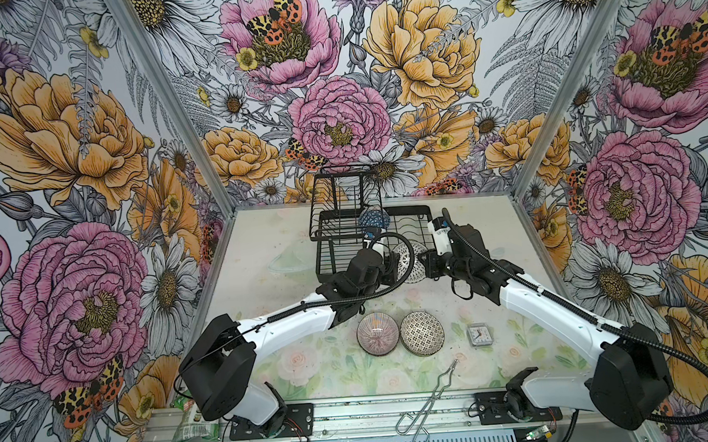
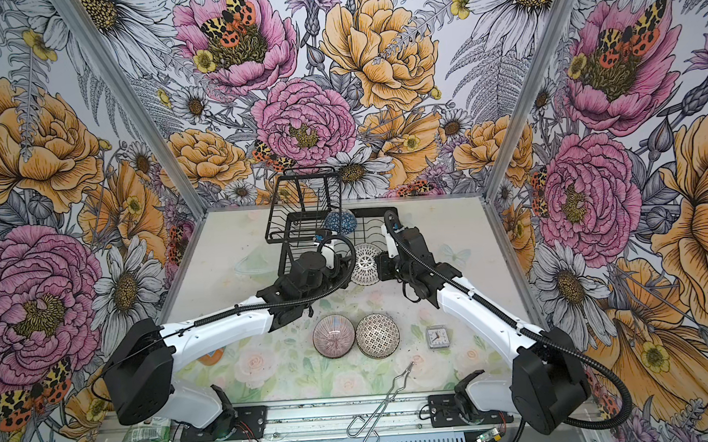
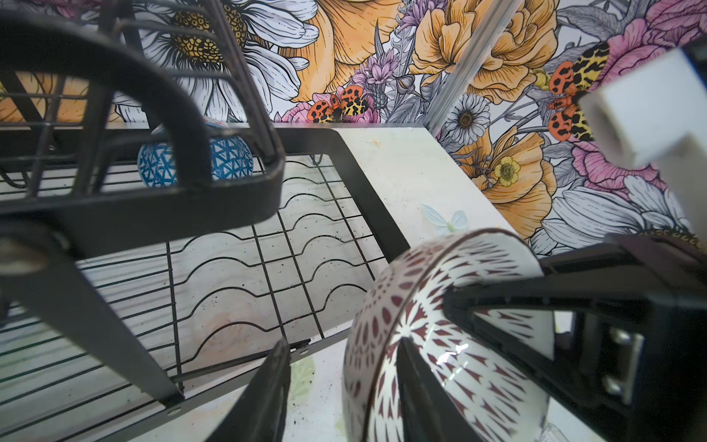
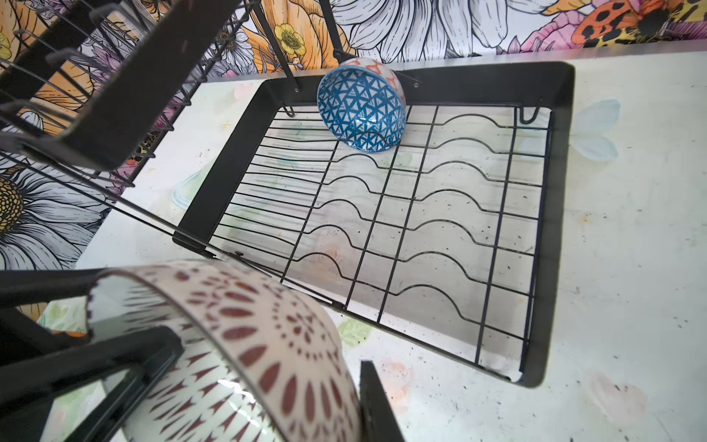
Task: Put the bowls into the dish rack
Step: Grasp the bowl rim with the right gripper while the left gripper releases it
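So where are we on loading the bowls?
Done: one, the blue triangle bowl, stands on edge in the dish rack. In hand: the dotted bowl, clamped by the right gripper at the rack's near edge; fingers of the left gripper open astride its rim. Left: that one, plus the pink striped bowl and mosaic bowl on the table. No others visible.

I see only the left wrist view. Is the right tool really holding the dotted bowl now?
Observer: Yes. The right wrist view shows the right tool shut on the dotted bowl, one finger against its outer wall.
Operator: How many more are left outside?
Observer: Two show in both top views: the striped bowl and the mosaic bowl, side by side, upright.
Operator: And the one already loaded, how does it sit?
Observer: The blue bowl stands on edge at the rack's far end, its inside facing the front.
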Available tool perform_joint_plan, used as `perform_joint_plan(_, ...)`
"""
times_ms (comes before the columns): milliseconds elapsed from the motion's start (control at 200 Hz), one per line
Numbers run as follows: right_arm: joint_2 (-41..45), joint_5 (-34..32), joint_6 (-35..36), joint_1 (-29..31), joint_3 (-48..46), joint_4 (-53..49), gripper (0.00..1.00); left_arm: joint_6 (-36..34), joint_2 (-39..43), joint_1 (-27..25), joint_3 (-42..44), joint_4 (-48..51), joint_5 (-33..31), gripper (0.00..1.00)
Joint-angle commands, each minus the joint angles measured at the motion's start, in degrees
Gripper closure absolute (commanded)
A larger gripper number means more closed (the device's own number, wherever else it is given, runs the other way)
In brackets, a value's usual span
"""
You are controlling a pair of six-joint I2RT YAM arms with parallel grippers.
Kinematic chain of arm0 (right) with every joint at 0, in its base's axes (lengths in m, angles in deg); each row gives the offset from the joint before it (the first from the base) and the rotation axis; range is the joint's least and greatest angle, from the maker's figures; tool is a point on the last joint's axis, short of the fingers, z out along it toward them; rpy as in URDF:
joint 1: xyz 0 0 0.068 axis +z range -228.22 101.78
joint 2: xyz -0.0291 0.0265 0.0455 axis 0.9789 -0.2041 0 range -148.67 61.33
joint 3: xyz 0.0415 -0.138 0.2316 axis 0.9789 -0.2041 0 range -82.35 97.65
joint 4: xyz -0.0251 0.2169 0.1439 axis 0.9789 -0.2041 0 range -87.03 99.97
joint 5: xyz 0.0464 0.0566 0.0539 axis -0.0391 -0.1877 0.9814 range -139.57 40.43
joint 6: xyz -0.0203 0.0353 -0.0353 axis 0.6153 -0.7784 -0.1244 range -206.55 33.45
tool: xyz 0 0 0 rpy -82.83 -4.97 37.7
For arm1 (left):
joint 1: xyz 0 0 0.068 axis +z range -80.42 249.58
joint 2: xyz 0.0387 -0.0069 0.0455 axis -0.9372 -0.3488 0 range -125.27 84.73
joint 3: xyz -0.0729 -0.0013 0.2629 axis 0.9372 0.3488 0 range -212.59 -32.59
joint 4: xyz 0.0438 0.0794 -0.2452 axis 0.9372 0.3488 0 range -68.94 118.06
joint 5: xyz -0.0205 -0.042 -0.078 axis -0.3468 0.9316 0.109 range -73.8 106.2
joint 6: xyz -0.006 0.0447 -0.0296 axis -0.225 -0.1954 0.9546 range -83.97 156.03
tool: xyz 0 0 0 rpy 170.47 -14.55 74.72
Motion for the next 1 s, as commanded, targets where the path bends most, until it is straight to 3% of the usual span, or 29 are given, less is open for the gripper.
perform_joint_plan(0, 0.06, -0.83, 1.1, -0.11, 1.81, 2.65, 1.0, 0.2, 1.34, -0.38, -1.89, 1.6, 0.0, 0.33)
perform_joint_plan(225, -0.89, -1.99, 2.67, -0.72, 2.39, 2.71, 1.0, -1.47, 1.36, -0.31, -3.91, 6.59, -0.01, 0.01)
perform_joint_plan(575, -2.97, -3.45, 10.06, -2.53, 4.11, 2.77, 1.0, -4.35, 5.45, 0.22, -2.89, 14.97, 0.57, 0.01)
perform_joint_plan(756, -4.7, -9.02, 16.9, -4.04, 5.97, 3.61, 1.0, -4.5, 6.94, 1.79, -2.15, 18.91, 2.24, 0.01)
perform_joint_plan(866, -5.86, -11.24, 24.53, -4.5, 5.47, 8.76, 1.0, -4.89, 7.8, 2.64, -1.89, 19.51, 2.58, 0.01)
perform_joint_plan(996, -7.55, -12.41, 34.52, -5.62, 1.59, 22.75, 1.0, -5.41, 8.09, 3.57, -2.14, 19.79, 4.57, 0.01)
